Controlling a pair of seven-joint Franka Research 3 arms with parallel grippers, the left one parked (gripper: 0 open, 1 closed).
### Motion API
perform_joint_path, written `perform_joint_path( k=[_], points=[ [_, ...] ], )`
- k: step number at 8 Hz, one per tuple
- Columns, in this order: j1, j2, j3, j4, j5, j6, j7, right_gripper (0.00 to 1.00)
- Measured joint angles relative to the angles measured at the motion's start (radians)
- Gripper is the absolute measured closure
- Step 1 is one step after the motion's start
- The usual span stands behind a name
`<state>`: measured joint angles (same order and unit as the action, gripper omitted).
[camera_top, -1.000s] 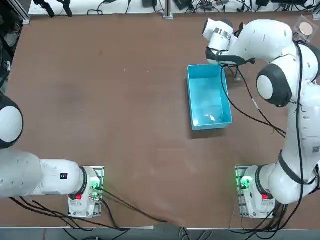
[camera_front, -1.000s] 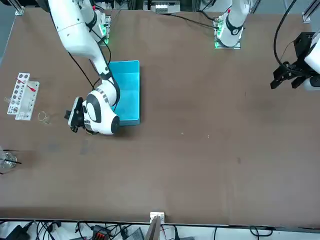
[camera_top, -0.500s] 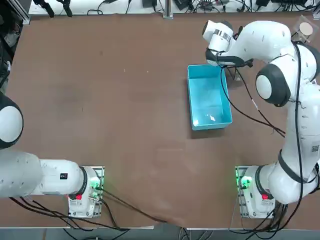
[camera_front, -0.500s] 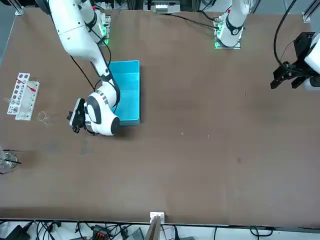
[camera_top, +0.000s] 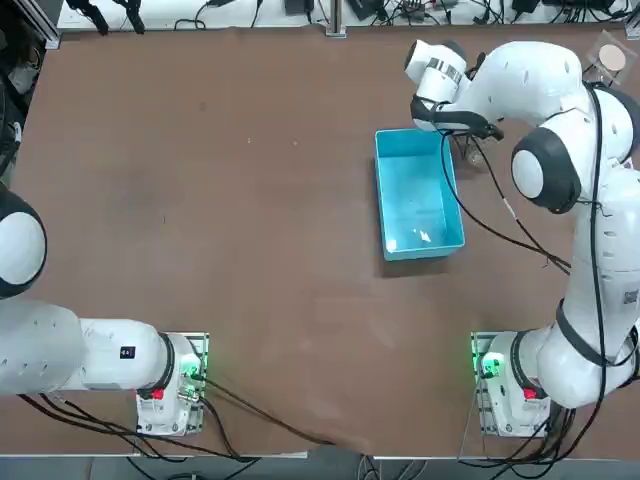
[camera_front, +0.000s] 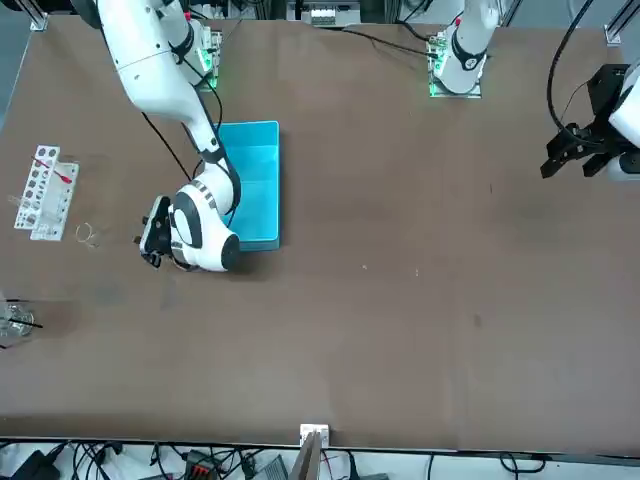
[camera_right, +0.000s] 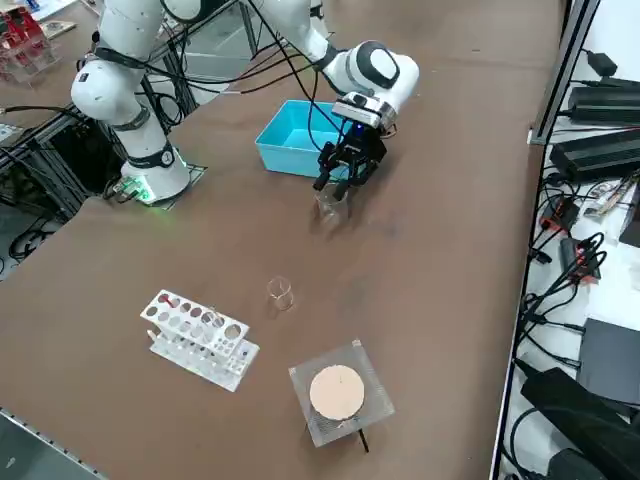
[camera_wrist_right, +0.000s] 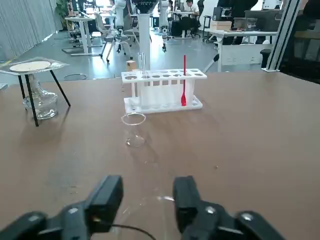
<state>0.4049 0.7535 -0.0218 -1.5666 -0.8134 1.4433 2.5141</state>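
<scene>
Crept a hair farther from the arm's base since a second ago, going by the wrist in the top view; barely shifted in the front view over the same span. No displacement of anything else on the table (camera_right: 450, 250).

Placing the right gripper (camera_right: 337, 183) low over the table, tilted rather than plumb, just off the end of the blue bin (camera_right: 285, 160). Reading the jaws as part open, well short of closed, with nothing gripped. Seeing both fingers (camera_wrist_right: 107, 194) bare on their inner faces in the wrist view.

Finding a clear beaker (camera_right: 331, 206) directly under the jaws and a touch forward of them, standing upright, long axis vertical, mouth up. Catching its rim in the gap between the jaws in the wrist view, apart from either pad as far as can be told. Can't settle contact on the lower part of the glass, hidden below the fingers.

Key relation: down and slightly ahead from the jaws to the beaker, jaw opening straddling the rim. Only the right arm anywhere near it.

Farther ahead of the jaws: a smaller beaker (camera_wrist_right: 132, 129), then a white test tube rack (camera_wrist_right: 162, 90) with one red stick (camera_wrist_right: 184, 82) standing in it, both well apart from the jaws. Ahead and off to one side: a tripod stand (camera_wrist_right: 31, 67) topped with gauze. Behind the jaws: the bin.
</scene>
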Motion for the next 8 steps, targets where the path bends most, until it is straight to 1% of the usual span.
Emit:
perform_joint_path(
  k=[1,2,6,8],
  points=[
    [0.000,0.000,0.000,0.001,0.000,-0.003,-0.018,0.08],
    [0.000,-0.001,0.000,0.006,0.000,-0.018,-0.051,0.01],
    [-0.014,-0.018,-0.005,0.045,0.000,-0.151,-0.222,0.00],
    [-0.035,-0.025,-0.008,0.045,-0.002,-0.187,-0.266,0.00]
  ],
)
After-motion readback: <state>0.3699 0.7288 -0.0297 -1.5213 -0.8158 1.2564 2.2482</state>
